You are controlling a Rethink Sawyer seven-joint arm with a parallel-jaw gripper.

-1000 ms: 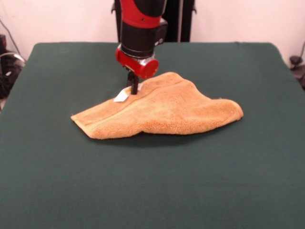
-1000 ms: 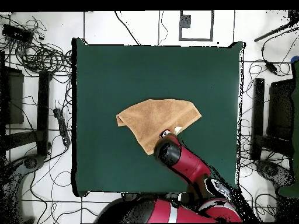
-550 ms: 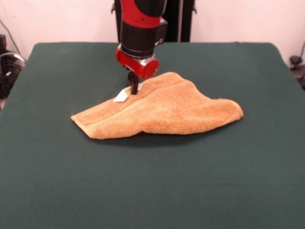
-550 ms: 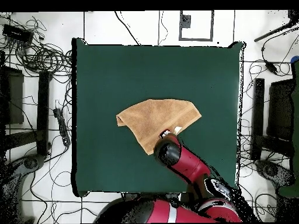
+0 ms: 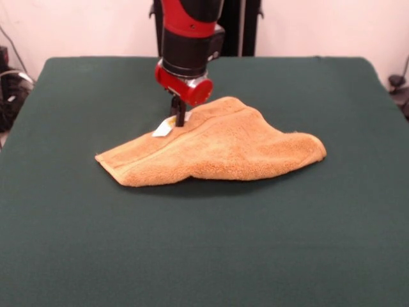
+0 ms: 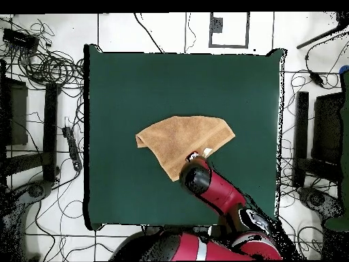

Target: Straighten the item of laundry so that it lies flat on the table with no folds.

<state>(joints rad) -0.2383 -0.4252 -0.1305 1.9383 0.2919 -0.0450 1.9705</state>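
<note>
Towel (image 5: 217, 150) sits mid-counter (image 5: 204, 256), folded over w/ a raised hump, so not flat yet. My gripper (image 5: 179, 119) is down at its far edge by the tag (image 5: 163, 129); can't tell if it's clamped. Unfolding remains.

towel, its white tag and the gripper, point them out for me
towel (image 5: 223, 150), front view, middle of the top layer
white tag (image 5: 162, 129), front view, middle of the tag at the towel's far edge
gripper (image 5: 179, 119), front view, dark tips at the towel's edge beside the tag
</note>
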